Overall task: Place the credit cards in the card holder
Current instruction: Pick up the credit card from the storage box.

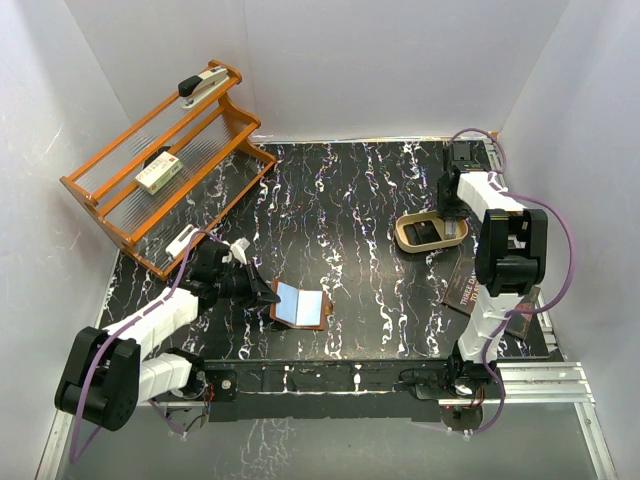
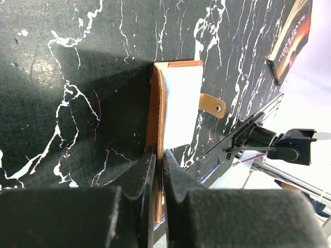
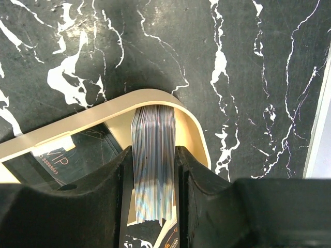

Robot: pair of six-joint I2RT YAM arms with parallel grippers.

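Note:
The card holder (image 1: 299, 305), a brown leather bifold, lies spread open near the front middle with its pale inner side up. My left gripper (image 1: 268, 292) is shut on its left edge; in the left wrist view the leather rim (image 2: 155, 108) runs between the closed fingers of my left gripper (image 2: 160, 161), and the snap tab (image 2: 213, 105) sticks out to the right. At the right, my right gripper (image 1: 447, 215) reaches into a tan tray (image 1: 408, 240). In the right wrist view a stack of credit cards (image 3: 153, 129) stands on edge, between my right gripper's (image 3: 153, 155) two open pads, not yet gripped.
A dark card marked VIP (image 3: 72, 160) lies flat in the tan tray (image 3: 155, 95). An orange rack (image 1: 105, 205) at the back left carries a stapler (image 1: 203, 83) and a white-and-green box (image 1: 158, 172). A dark lettered book (image 1: 468, 285) lies by the right arm. White walls enclose the table.

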